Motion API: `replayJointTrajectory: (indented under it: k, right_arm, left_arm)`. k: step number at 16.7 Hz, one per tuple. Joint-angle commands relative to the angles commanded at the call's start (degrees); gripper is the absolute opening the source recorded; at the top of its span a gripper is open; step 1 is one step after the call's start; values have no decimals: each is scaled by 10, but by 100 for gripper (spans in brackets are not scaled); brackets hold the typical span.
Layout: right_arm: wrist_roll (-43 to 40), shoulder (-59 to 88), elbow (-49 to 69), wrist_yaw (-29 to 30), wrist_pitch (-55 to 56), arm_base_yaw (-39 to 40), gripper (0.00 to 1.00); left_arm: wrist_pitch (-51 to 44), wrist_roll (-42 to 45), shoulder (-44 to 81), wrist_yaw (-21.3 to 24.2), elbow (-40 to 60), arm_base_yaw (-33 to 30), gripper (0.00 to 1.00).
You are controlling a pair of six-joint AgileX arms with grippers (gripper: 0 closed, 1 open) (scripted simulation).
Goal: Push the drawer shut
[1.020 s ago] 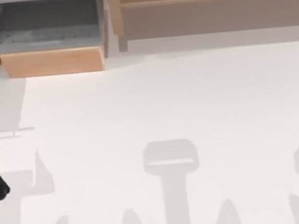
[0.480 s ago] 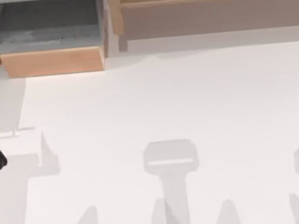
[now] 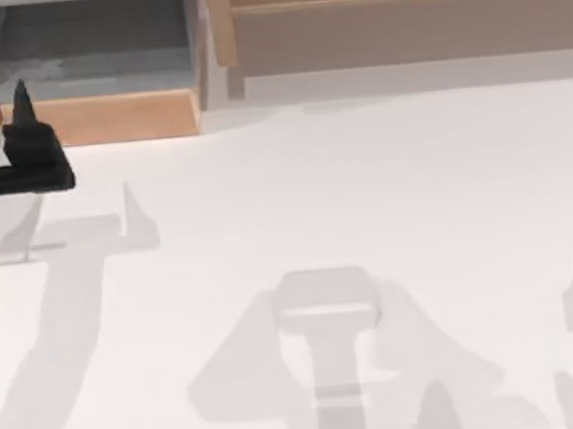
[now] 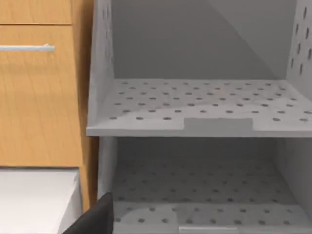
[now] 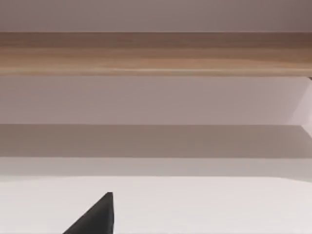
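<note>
No text, label, brand, number or sign is showing anywhere in these views. The drawer (image 3: 107,118) is presenting a plain light-wood front with nothing printed on it, and the white surface (image 3: 365,198) is carrying no markings. The perforated grey shelves (image 4: 195,105) in the left wrist view are bearing only dots, no lettering.
</note>
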Motion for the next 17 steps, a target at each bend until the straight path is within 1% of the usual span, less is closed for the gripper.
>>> replayJointTrajectory:
  k: [4,8,14,17]
  right_arm:
    - [0,0,0,0,0,0,100]
    - [0,0,0,0,0,0,100]
    - [0,0,0,0,0,0,100]
    - [0,0,0,0,0,0,100]
  left_arm:
    - [82,2,138,-37,50,-38,100]
    - [112,2,184,-51,69,-52,100]
    - [113,8,184,-47,64,-45,100]
    - [135,59,205,-11,48,-6,100]
